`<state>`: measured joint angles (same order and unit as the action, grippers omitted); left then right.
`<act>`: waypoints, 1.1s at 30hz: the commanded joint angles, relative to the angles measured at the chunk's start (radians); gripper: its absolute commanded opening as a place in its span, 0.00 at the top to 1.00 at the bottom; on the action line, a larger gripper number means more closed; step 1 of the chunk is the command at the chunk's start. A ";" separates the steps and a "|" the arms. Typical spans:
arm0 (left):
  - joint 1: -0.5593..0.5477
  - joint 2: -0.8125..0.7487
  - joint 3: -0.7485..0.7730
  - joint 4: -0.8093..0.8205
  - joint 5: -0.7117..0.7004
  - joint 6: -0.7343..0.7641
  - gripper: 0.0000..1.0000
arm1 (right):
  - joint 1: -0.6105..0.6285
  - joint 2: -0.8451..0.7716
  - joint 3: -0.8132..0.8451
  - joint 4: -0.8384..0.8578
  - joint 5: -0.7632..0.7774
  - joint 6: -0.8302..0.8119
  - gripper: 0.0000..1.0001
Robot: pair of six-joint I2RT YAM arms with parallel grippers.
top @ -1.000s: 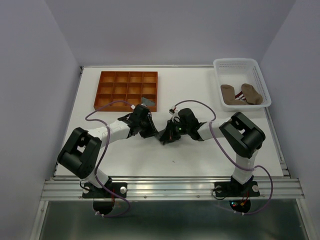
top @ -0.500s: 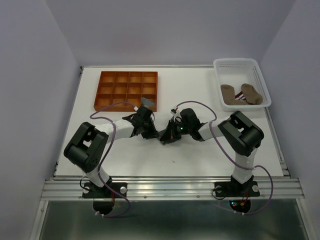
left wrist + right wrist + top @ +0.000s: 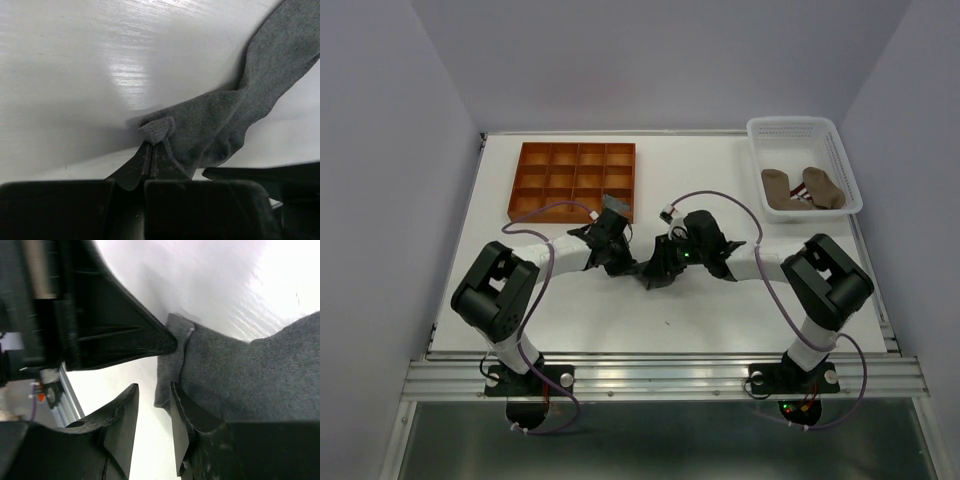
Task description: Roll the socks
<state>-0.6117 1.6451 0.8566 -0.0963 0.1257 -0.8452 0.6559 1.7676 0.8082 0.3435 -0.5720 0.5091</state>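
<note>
Grey sock point(image 3: 220, 130) lying on tabletop point(image 3: 720, 170), mid-centre, partly rumpled. Left end effector point(image 3: 151, 150) closed, pinching a small fold at sock's near edge. Right end effector point(image 3: 152, 390) parted, gripping nothing, tips just beside that same edge. Tan socks point(image 3: 802, 190) in white basket point(image 3: 850, 160), far right corner.

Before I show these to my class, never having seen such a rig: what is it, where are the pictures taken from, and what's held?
Two robot arms are bolted to a white table. One picture looks down from above; the other two come from cameras on the wrists. On the table are an orange tray and a basket of tan socks. Between the arms lies a grey sock. The left arm has its jaws shut on a fold of it; the right arm holds its jaws apart at the sock's edge, gripping nothing.
</note>
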 commanded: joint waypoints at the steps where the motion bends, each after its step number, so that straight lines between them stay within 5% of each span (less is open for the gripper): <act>1: -0.005 -0.013 0.051 -0.101 -0.017 0.021 1.00 | 0.066 -0.117 0.037 -0.096 0.118 -0.191 0.62; 31: -0.016 0.041 0.188 -0.298 -0.031 0.081 1.00 | 0.248 -0.016 0.100 -0.150 0.445 -0.296 0.66; 33: -0.016 0.038 0.193 -0.299 -0.032 0.080 0.89 | 0.257 -0.008 0.103 -0.169 0.478 -0.300 0.66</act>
<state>-0.6220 1.6890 1.0058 -0.3683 0.0959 -0.7795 0.8879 1.7390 0.8822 0.1711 -0.1547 0.2386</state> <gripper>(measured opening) 0.070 0.342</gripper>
